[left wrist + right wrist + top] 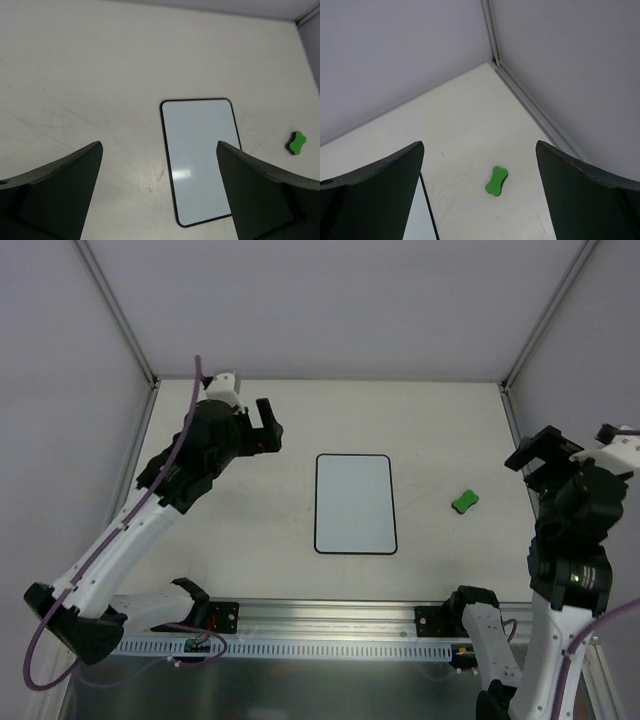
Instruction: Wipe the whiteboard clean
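The whiteboard lies flat at the table's middle, white with a thin black border, no marks visible. It also shows in the left wrist view, and its edge shows in the right wrist view. A green bone-shaped eraser lies on the table to the board's right, seen also in the left wrist view and the right wrist view. My left gripper is open and empty, raised to the left of the board. My right gripper is open and empty, raised to the right of the eraser.
Grey enclosure walls with metal corner posts ring the table. A metal rail with the arm bases runs along the near edge.
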Robot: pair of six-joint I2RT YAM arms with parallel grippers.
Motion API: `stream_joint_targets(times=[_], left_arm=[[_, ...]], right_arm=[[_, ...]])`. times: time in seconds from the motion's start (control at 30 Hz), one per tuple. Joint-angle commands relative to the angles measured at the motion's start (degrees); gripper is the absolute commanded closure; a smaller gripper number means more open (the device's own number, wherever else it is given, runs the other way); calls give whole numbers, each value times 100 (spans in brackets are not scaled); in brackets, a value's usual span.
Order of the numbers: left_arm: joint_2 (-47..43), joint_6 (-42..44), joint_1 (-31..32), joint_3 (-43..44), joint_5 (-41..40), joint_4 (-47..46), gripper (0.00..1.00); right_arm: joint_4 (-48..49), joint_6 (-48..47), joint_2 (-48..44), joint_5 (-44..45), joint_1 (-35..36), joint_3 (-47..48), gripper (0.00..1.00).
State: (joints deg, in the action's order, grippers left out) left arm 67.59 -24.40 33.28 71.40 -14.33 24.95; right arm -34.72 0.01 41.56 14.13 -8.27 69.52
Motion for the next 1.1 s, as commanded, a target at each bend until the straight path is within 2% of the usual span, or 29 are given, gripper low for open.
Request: stream_joint_targets(times=[0.0,0.13,0.3,0.47,0.7,1.07], left_arm=[[-963,769,-41,252,-772,238,1],[-1880,1183,-41,313,-1063,238,1],[-2933,1464,-41,261,-1265,247,1],[-3620,1684,-32,112,-1547,247,1],[-3973,1632,-41,-90,-1476,247,1],[-3824,1614,-41,-170,-1406,239,1]], right_arm=[[-448,-756,-578,-50,-43,378,1],[-483,-1047,-1158,-226,-25,765,1],[-474,-1293,-1755,-244,291,739,1],[-439,-1495,-2029,-69,677,581,1],[-395,-1592,-2231,-24,792,484,1],[-307,-1627,-2337,-7,810,352,1]])
